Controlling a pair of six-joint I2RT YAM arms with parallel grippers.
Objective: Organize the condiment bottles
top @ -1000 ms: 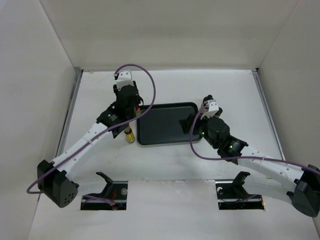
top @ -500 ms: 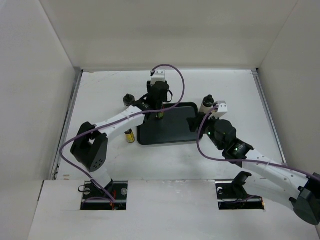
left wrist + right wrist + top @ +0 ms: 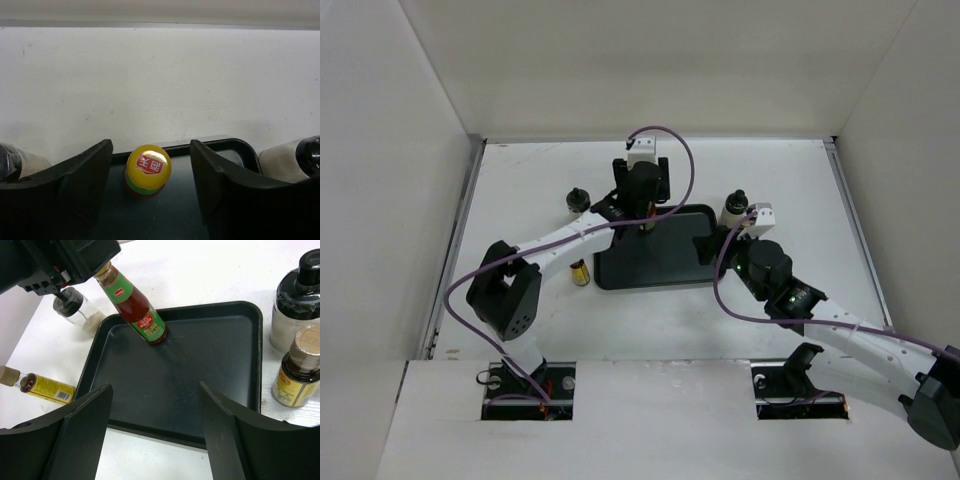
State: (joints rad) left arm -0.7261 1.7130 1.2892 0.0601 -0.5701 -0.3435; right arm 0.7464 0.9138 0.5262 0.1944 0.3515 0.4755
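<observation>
Sauce bottle set down: the tall sauce bottle (image 3: 136, 305) is seen upright in the far-left corner of the black tray (image 3: 210, 360). Its long axis is vertical, and its yellow cap (image 3: 148, 165) is placed directly beneath the left gripper (image 3: 150, 150). The jaws are parted to either side of the cap with a gap on each side, so nothing is held. Closing again is judged to be that arm's next move.

The right gripper (image 3: 155, 390) is shown wide open and empty above the tray's right edge. A small bottle (image 3: 298, 375) with a yellow label is stood on the table just right of the tray, nearest the right arm. A yellow-labelled bottle (image 3: 42, 387) is stood upright left of the tray, cap up, nearer the left arm.

A red emblem with white characters is printed on the yellow cap. A red badge is carried on the tall bottle's green label, but no wording can be read.
</observation>
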